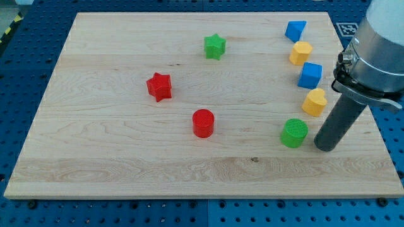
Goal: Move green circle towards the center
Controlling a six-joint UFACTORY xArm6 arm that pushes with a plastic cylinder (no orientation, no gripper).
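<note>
Item: green circle [294,133], a ribbed round block, lay low on the view's right side of the table [126,170], well away from the centre.

Item: rod. It ended in a plain tip [326,147], with no jaws to be wide, narrow or holding anything. The tip stood just beside the green circle, on its right; whether they touched could not be told.

Step in hand, as judged: a push leftward and slightly up the view. It would go best with the tip kept squarely behind the circle's middle, since a round block would likely slip off an off-centre push.

Neighbours:
- yellow heart [314,102], just above the circle.
- blue cube [310,75], yellow hexagon [301,53] and a blue block [295,30], above in a column.
- red circle [203,123], along the likely path.
- red star [159,86] and green star [214,46], further left.

Containers: none in sight.
</note>
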